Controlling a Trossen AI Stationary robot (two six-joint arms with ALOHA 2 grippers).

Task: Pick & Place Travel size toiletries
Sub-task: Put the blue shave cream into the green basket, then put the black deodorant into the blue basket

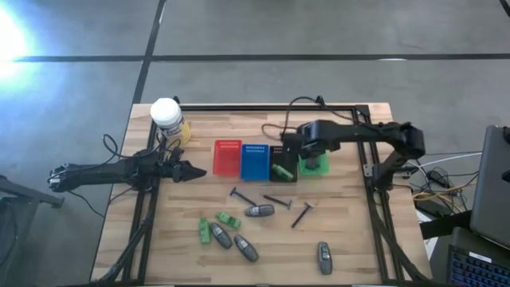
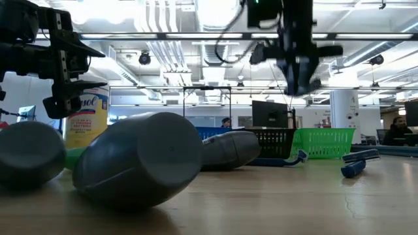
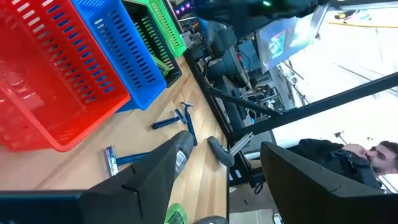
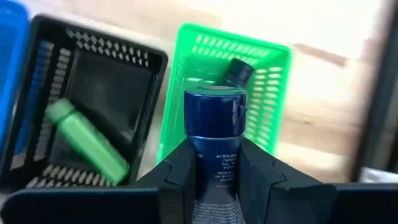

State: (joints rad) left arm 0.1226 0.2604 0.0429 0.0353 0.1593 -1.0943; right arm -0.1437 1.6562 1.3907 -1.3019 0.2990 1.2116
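Observation:
My right gripper (image 4: 216, 163) hangs over the green basket (image 1: 317, 166) at the right end of the basket row, shut on a dark blue-capped bottle (image 4: 214, 112). Another dark item (image 4: 237, 71) lies in that basket. A green bottle (image 4: 87, 144) lies in the black basket (image 1: 284, 171). Thin razors (image 1: 243, 195), grey oval bottles (image 1: 259, 210) and small green bottles (image 1: 229, 218) lie loose on the table's near half. My left gripper (image 1: 189, 171) waits open and empty, left of the red basket (image 1: 226, 157). My right gripper pinches the dark bottle between its two fingers (image 4: 177, 168), which sit on either side of its body just below the cap (image 4: 214, 146). It comes from above. The bottle runs along the fingers, its cap end pointing down at the green basket, lifted clear.
A red, blue (image 1: 255, 160), black and green basket stand in a row at the table's middle. A white-lidded yellow jar (image 1: 167, 119) stands at the far left corner. A dark frame rail (image 1: 263, 106) runs along the table's far edge. People sit in the room beyond (image 3: 367, 155).

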